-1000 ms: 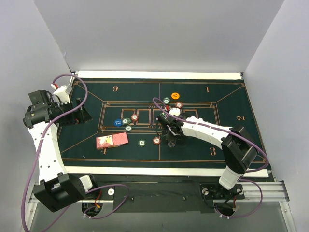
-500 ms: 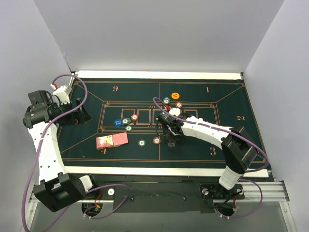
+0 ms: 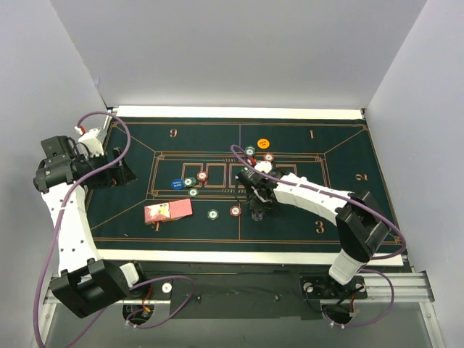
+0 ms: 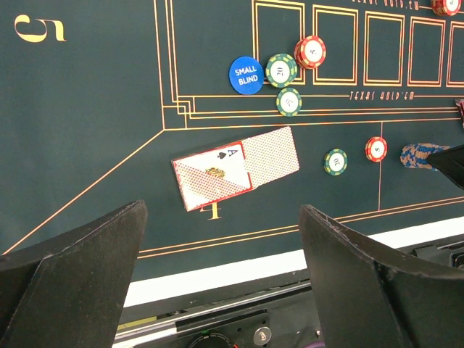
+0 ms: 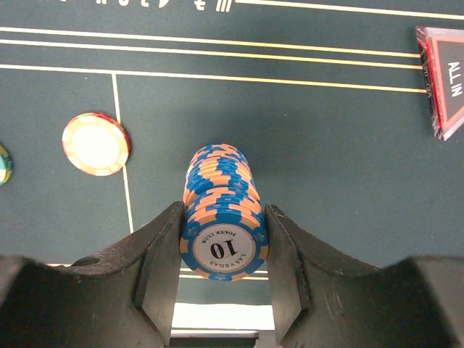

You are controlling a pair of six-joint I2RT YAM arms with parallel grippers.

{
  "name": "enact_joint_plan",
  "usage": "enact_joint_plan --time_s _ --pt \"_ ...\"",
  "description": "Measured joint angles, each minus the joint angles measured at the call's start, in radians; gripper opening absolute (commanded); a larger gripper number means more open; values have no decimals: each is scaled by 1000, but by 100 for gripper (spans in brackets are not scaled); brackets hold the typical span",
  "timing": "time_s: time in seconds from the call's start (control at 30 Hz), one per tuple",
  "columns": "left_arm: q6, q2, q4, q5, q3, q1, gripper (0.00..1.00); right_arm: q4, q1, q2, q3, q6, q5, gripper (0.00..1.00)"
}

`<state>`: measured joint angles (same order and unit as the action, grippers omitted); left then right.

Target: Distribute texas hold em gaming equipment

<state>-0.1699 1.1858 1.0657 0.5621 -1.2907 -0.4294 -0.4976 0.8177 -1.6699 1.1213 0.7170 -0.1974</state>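
Pinching a stack of blue-and-orange chips [image 5: 221, 190] marked 10, the right pincer [image 5: 223, 235] holds it upright on the green felt mat [image 5: 348, 145], just right of a red-edged chip [image 5: 96, 143]. Spread wide, the left pincer [image 4: 221, 217] hangs above overlapped playing cards [image 4: 235, 168], an ace face up, near the blue button disc [image 4: 245, 74].

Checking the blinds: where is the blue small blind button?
Top view, left half of the mat: blue button lies just left of a green chip, beyond the cards.
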Motion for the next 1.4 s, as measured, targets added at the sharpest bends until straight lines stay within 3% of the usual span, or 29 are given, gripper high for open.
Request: enact_joint_plan --time_s 0.4,0.8,1.0,1.4 --pt "0 0 0 0 0 -5 97 -119 5 -1 294 -37 5 20" --pt "0 10 0 1 0 -5 97 -152 47 -536 800 -74 56 20" --pt "0 15 0 0 0 -5 97 -172 75 -679 916 -74 79 21" --pt "0 19 -2 0 0 -5 97 -178 87 -735 1019 -82 101 22"
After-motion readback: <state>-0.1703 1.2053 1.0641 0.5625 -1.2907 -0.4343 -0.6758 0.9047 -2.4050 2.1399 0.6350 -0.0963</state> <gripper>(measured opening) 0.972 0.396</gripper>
